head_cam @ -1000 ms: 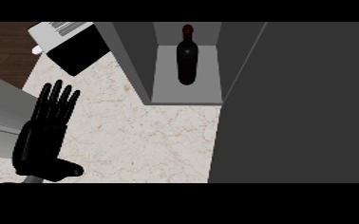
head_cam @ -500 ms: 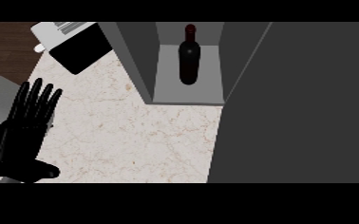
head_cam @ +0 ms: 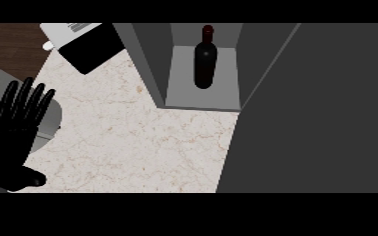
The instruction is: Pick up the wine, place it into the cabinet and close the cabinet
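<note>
Left hand [head_cam: 22, 125] spread, resting at counter's left edge.
Wine [head_cam: 205, 57] upright in cabinet [head_cam: 203, 92]; swing door [head_cam: 310, 115] shut slowly, clear of bottle.

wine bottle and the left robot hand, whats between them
In the head view, bare speckled stone counter and the grey cabinet's left wall separate the dark wine bottle from the open black left robot hand.

A pale, marbled worktop [head_cam: 140, 140] fills the lower left. At its far left corner lies a flat black rectangular slab [head_cam: 90, 50], set at an angle. Just beyond that slab sits a white object [head_cam: 68, 30] with dark printed lines, beside dark wood flooring [head_cam: 21, 45].
</note>
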Controlling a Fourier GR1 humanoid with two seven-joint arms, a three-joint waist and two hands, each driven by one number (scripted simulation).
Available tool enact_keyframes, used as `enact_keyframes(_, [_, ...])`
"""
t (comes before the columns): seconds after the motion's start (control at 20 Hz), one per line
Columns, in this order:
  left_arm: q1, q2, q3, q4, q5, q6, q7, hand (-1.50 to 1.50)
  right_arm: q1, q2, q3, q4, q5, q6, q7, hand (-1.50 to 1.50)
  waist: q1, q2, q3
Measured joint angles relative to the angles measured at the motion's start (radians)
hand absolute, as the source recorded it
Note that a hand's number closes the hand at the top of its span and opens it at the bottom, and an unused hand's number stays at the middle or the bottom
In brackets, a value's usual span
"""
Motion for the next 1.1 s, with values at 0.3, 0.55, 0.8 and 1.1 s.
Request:
enact_keyframes(0.3, [-0.020, 0.013, 0.016, 0.017, 0.014, -0.016, 0.016, -1.50, -0.177, 0.143, -0.013, 0.082, -0.039, 0.000, 0.128, 1.50, 0.017, 0.001, -0.001])
enact_keyframes(0.55, [-0.021, 0.024, 0.026, 0.028, 0.022, -0.033, 0.028, -1.50, -0.402, 0.383, 0.050, 0.198, -0.062, -0.056, 0.271, 1.50, 0.018, -0.002, 0.000])
enact_keyframes(0.8, [-0.003, 0.025, 0.046, 0.049, 0.024, -0.055, 0.022, -1.50, -0.694, 0.588, 0.007, 0.408, -0.075, -0.124, 0.402, 1.50, 0.002, -0.005, 0.002])
enact_keyframes(1.1, [0.007, 0.027, 0.084, 0.082, 0.025, -0.092, 0.017, -1.50, -0.953, 0.665, -0.081, 0.695, -0.172, -0.183, 0.370, 1.50, -0.014, -0.005, 0.005])
